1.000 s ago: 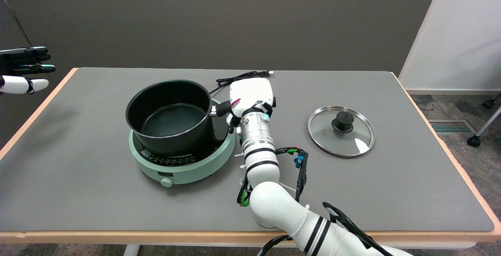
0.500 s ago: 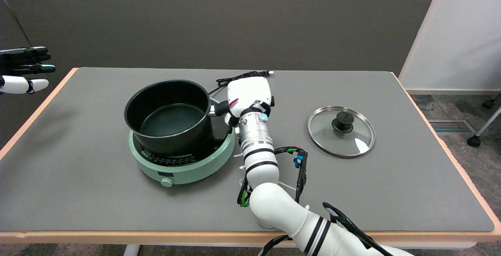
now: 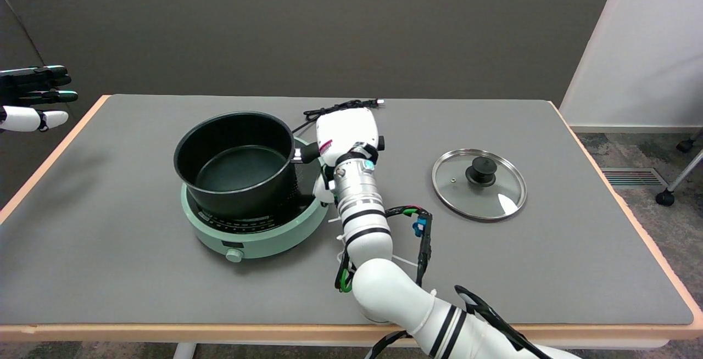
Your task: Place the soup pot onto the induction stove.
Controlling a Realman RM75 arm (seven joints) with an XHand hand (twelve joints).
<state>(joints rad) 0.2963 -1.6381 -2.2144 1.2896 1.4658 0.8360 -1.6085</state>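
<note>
The pot (image 3: 236, 164) sits on the stove (image 3: 255, 227), left of centre. The right hand (image 3: 347, 134) grips its stub handle (image 3: 307, 153), fingers hidden. Rigid, likely heavy and lever-prone; that handle seems the only hold.

high near-side view, across table (image 3: 494, 271)

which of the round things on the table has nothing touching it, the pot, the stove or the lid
The glass lid: it lies alone on the table's right part, knob up. The soup pot sits on the green induction stove, and the right hand is at its handle.
</note>
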